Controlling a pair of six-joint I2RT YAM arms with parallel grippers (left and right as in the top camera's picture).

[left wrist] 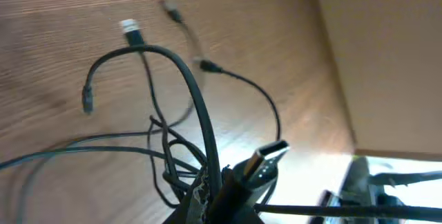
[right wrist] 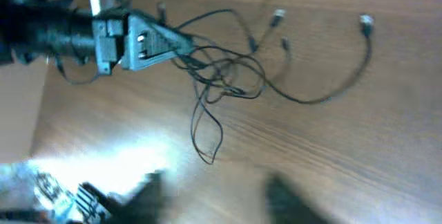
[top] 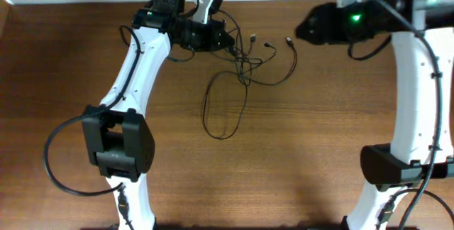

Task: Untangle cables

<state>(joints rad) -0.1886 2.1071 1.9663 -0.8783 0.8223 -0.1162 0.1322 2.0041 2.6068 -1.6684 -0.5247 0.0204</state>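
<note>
Brown wood-grain table (top: 319,152) (glare patch), pale surface (left wrist: 387,58) beyond edge.

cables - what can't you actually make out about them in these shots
- cables, overhead: in the knot the strands are too thin to trace which crosses which.
- left end effector: its grip spot is cut off by the bottom edge of the left wrist view, behind a big plug.
- plug ends, right wrist view: motion blur hides their type.
</note>
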